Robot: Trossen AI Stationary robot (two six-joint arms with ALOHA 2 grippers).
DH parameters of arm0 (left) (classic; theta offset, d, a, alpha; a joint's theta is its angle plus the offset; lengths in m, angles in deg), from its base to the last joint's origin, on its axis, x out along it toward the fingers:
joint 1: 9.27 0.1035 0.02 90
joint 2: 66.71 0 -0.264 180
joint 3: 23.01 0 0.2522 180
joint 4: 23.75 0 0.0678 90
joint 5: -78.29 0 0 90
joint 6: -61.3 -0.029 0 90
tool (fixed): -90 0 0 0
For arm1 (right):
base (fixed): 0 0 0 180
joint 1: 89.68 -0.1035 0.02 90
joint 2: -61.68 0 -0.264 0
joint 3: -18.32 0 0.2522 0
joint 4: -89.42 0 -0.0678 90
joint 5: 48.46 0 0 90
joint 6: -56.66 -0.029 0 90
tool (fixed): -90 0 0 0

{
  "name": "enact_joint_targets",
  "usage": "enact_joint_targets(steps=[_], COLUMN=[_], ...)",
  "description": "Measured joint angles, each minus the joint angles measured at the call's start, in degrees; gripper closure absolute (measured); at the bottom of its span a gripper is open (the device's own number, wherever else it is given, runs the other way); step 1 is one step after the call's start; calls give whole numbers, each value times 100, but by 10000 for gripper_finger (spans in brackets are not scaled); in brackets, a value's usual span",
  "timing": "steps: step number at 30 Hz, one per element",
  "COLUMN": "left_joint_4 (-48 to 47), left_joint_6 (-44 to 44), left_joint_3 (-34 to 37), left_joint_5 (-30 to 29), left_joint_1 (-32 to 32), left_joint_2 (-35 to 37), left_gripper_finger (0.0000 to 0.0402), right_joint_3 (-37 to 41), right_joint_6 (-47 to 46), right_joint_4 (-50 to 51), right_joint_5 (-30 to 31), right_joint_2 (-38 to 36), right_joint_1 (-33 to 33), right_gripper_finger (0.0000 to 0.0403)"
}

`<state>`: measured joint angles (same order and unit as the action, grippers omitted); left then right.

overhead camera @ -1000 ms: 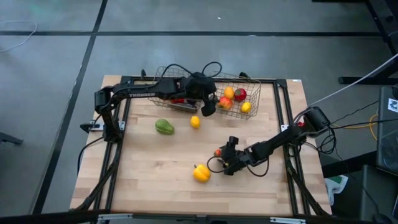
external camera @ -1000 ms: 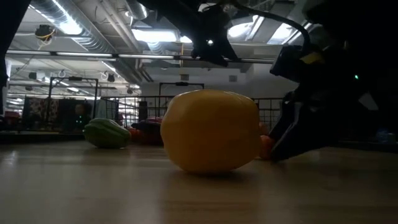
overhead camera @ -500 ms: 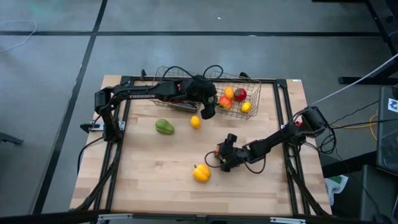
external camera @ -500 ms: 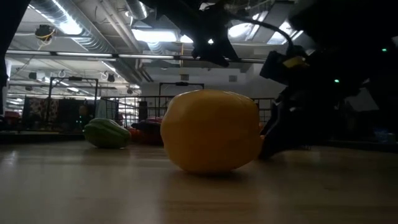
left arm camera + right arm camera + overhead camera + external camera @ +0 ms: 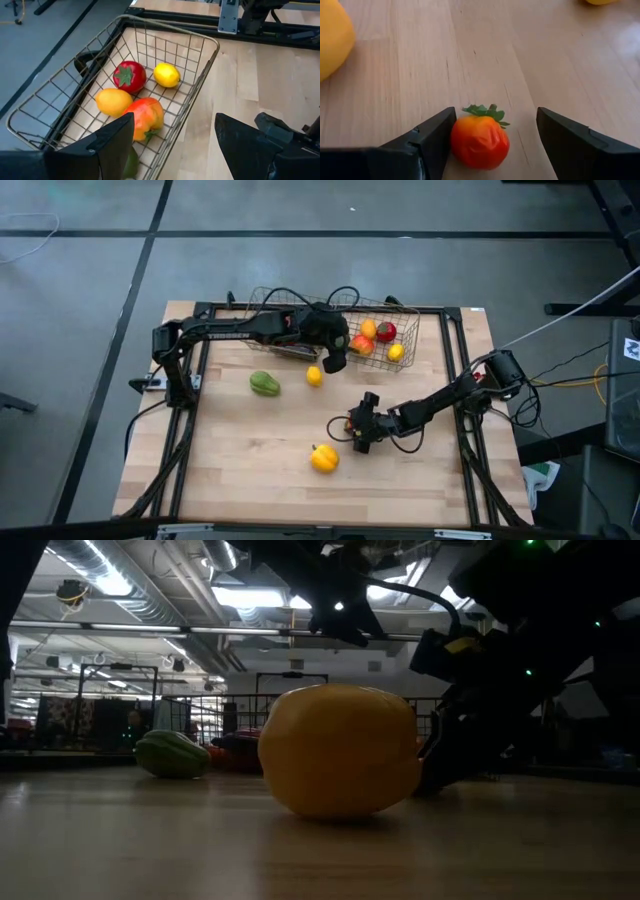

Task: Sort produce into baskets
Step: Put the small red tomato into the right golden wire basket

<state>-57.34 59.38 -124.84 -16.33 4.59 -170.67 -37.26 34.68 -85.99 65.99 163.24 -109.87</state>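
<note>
While open, right claw (image 5: 492,145) straddles tomato (image 5: 480,141).

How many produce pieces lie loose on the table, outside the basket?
4: a green piece at left, a lemon beside it, a yellow pepper near the front, and a small tomato between the right gripper's open fingers. Others may be hidden under the arms.

The right gripper (image 5: 352,430) has moved only slightly, near the middle of the table. Its open fingers now straddle the small red-orange tomato (image 5: 480,141), closer to the yellow pepper (image 5: 323,458).
</note>
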Motion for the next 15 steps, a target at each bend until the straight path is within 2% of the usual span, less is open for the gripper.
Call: enact_joint_targets(steps=[5,15], left_joint_4=[-223,-556], left_joint_6=[49,55], left_joint_3=[4,4], left_joint_5=[0,1], left_joint_1=[0,-8], left_joint_2=[-1,-1], left_gripper_finger=[128,128], right_joint_3=[0,0], right_joint_6=[0,2], right_joint_4=[0,5], right_joint_5=[-4,-28], right_joint_2=[0,-5], right_joint_1=[-2,-4], right_gripper_finger=[133,230])
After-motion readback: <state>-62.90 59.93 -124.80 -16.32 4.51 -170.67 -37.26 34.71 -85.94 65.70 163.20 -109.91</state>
